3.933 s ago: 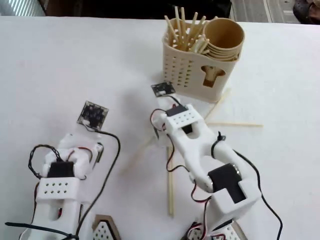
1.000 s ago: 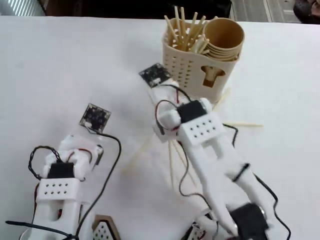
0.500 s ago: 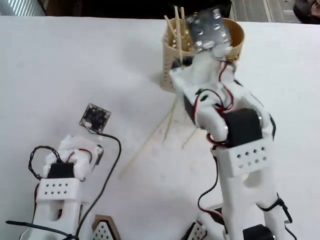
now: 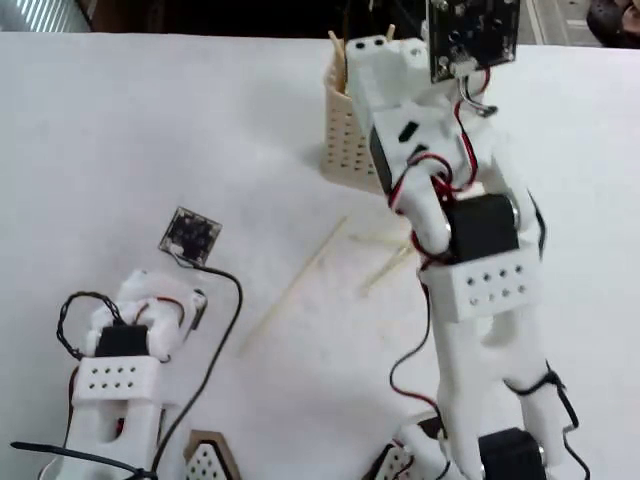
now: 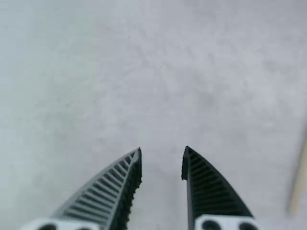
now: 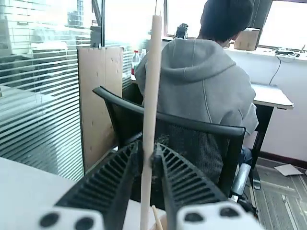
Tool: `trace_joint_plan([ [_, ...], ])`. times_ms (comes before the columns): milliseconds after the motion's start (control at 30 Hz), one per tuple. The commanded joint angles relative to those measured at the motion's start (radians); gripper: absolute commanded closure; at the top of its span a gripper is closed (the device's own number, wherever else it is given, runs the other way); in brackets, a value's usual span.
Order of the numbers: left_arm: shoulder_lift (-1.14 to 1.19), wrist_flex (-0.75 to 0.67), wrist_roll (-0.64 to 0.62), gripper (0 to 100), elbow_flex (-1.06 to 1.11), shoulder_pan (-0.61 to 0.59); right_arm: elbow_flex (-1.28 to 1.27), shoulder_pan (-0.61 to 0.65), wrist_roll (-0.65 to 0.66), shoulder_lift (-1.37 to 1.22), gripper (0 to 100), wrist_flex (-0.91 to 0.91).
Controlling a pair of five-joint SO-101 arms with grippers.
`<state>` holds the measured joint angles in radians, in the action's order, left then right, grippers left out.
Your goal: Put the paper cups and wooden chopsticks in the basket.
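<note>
Right end effector clenched on one wooden chopstick, whose long axis is roughly upright, crossing the jaws. In the high view this arm is stretched over the basket, so the basket lies just below and the drop looks straight down. Left end effector is released over the bare table, well apart from the basket. Loose chopsticks lie on the table between the arms. The wrist view gives the grip. The high view gives the basket, its mouth hidden by the arm.

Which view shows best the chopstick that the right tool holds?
The right wrist view: the chopstick stands upright, clamped in the right tool, seen along most of its length. In the high view the raised right arm hides it above the basket. The left wrist view faces the table, with another chopstick lying there.
</note>
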<state>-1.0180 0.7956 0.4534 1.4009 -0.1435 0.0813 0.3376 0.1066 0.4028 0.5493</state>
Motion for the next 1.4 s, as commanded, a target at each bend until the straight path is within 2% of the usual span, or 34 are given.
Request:
trace_joint_plan([
  [0, -0.025, -0.017, 0.015, 85, -0.005, -0.002, 0.043, -0.031, -0.005, -0.068, 98.0, -0.148],
  [200, -0.025, -0.017, 0.015, 85, -0.005, -0.002, 0.037, -0.094, -0.008, -0.214, 98.0, -0.206],
  [333, -0.025, -0.017, 0.015, 85, -0.005, -0.002, 0.037, -0.11, -0.008, -0.285, 95.7, -0.101],
  [500, -0.025, -0.017, 0.015, 85, -0.005, -0.002, 0.043, -0.102, -0.009, -0.308, 83.0, 0.033],
  [600, -0.025, -0.017, 0.015, 85, -0.003, -0.002, 0.071, -0.107, -0.009, -0.289, 83.7, 0.087],
  [800, -0.025, -0.017, 0.015, 85, -0.003, -0.002, 0.127, -0.104, -0.011, -0.143, 84.1, 0.447],
  [1033, -0.025, -0.017, 0.015, 85, -0.003, -0.002, 0.126, -0.139, -0.086, -0.019, 84.1, 0.843],
  [1367, -0.025, -0.017, 0.015, 85, -0.002, -0.002, 0.095, -0.3, -0.089, 0.004, 84.0, 1.139],
])
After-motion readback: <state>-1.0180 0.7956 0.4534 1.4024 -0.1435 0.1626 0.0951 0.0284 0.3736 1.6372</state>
